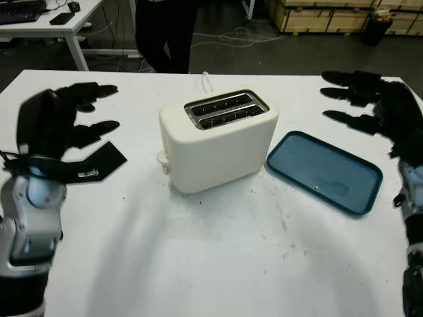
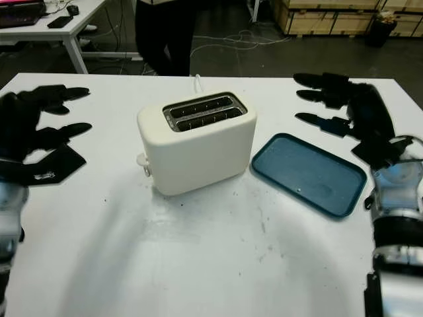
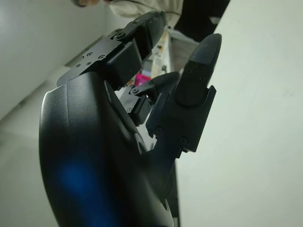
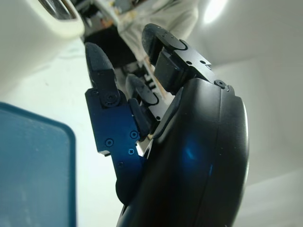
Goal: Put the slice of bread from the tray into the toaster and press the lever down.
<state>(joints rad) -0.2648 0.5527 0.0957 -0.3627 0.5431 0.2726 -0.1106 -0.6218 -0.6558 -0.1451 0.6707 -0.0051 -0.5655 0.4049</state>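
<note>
The right hand [image 1: 370, 105], open and holding nothing, is hovering just beyond the tray [image 1: 324, 172], which is lying bare right of the toaster [image 1: 218, 139], while the left hand [image 1: 63, 122], open too, is hanging well apart on the toaster's other side.

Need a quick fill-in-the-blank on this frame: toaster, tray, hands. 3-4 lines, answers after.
1. The blue tray holds ____ bread.
2. The white toaster has ____ slots on top.
3. The tray lies on the side of the ____ hand, which is open above the table.
4. The left hand is open and holds ____.

Answers: no; two; right; nothing
</note>
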